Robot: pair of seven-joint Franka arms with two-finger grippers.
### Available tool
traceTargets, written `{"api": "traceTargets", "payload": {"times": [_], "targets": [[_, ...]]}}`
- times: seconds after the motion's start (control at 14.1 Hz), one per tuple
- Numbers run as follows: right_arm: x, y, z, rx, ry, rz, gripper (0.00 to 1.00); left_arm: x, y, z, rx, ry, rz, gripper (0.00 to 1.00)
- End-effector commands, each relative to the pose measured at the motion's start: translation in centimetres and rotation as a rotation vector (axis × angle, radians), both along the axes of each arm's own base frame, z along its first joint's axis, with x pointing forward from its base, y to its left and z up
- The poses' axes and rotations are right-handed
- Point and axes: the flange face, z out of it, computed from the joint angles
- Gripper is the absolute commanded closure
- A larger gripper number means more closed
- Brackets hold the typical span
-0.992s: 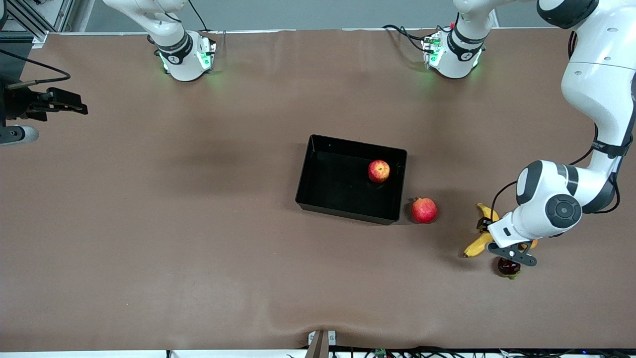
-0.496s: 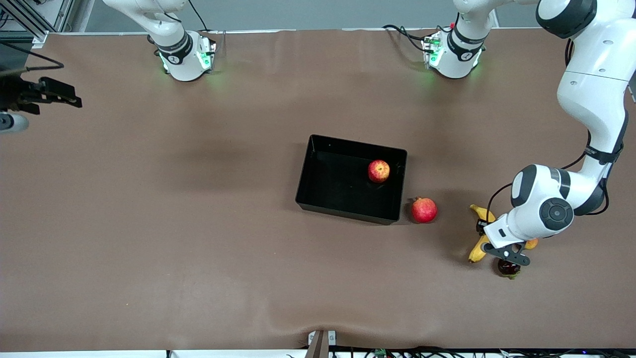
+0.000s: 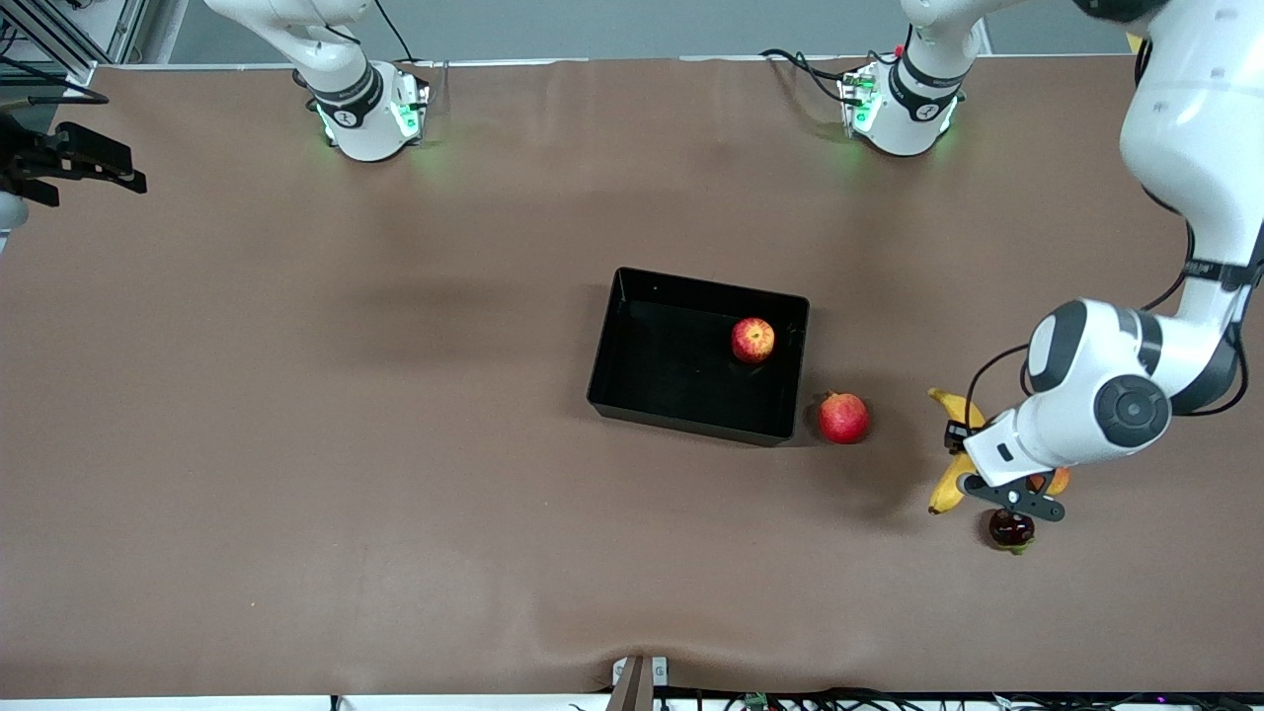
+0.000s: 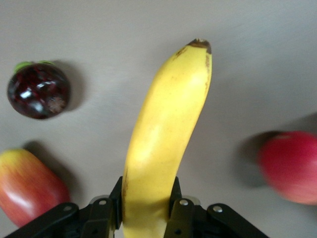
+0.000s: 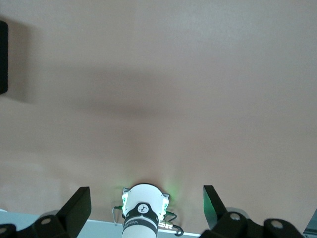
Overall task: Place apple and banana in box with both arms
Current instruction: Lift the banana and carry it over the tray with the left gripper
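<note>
The right gripper [image 3: 99, 168] hangs over the right arm's end of the surface [image 3: 296, 444], well away from the box [image 3: 632, 380] — this arm waits. In the right wrist view its jaws stand wide apart with nothing between them, the right arm's base with its green lights showing in the gap, and a corner of the box at the edge of that picture.

The box, shallow and black, sits near the middle of the surface. The apple [image 3: 752, 340] lies inside it, in the corner toward the left arm's end and farther from the front camera, close to the wall.

Just outside the box, beside its near corner toward the left arm's end, rests a pinkish-red round fruit [image 3: 842, 417], apart from the wall.

Farther from the box toward the left arm's end is the banana [image 3: 950, 484]. The left gripper [image 4: 147, 210] has its jaws clamped on the banana's lower part — the left wrist view shows the fingers [image 4: 101, 213] pressed on both flanks of the yellow fruit, whose dark tip points away from the gripper. Whether the banana touches the surface I cannot tell.

Beside the banana, away from the box, lie a mango [image 4: 27, 186] and a dark red fruit [image 4: 38, 90] with a green stem, the latter nearer to the front camera.
</note>
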Motion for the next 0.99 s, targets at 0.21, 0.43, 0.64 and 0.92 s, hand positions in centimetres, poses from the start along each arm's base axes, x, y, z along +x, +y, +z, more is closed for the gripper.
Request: {"api": "traceTargets", "payload": {"times": [0.21, 0.43, 0.64, 0.92], "targets": [[0.8, -0.6, 0.4, -0.022, -0.078, -0.024, 0.00, -3.8, -13.7, 5.3, -0.071, 0.032, 0.327, 1.00], [2.0, -1.4, 0.0, -0.071, -0.123, -0.048, 0.00, -5.9, -20.9, 6.0, -0.066, 0.036, 0.460, 1.00], [2.1, -0.9, -0.8, -0.082, -0.112, -0.119, 0.00, -8.7, -28.1, 5.4, -0.067, 0.062, 0.551, 1.00], [2.8, -0.6, -1.2, -0.091, -0.157, -0.214, 0.00, -12.2, -34.4, 2.8, -0.055, 0.090, 0.590, 1.00]]}}
